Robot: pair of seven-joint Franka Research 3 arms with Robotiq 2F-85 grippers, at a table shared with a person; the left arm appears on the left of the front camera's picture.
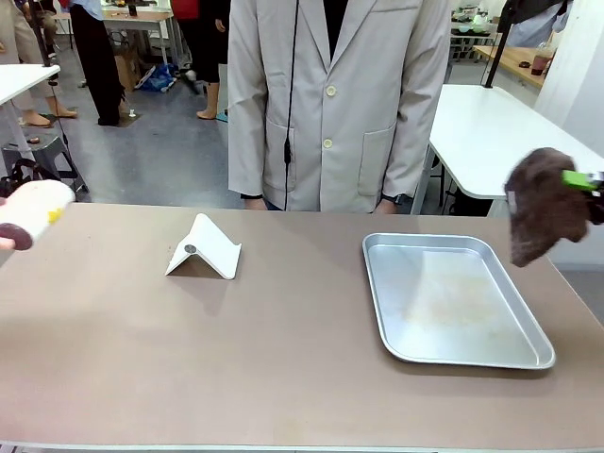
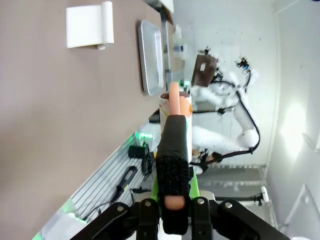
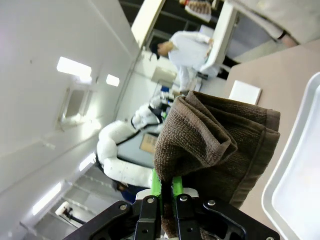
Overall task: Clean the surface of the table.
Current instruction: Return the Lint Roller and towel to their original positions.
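From my station, the table point(image 1: 283, 377) runs the full width of the front view, with the folded stand point(image 1: 204, 248) on it left of centre and the metal tray point(image 1: 453, 300) on it to the right, well apart from each other. A person point(image 1: 330, 94) stands behind the far edge, between stand and tray. I note the left gripper point(image 2: 171, 165) at the table's left end clamped on a lint roller point(image 1: 33, 212), and the right gripper point(image 3: 167, 187) beyond the tray's right side, off the surface, clamped on a folded cloth point(image 1: 543, 217).
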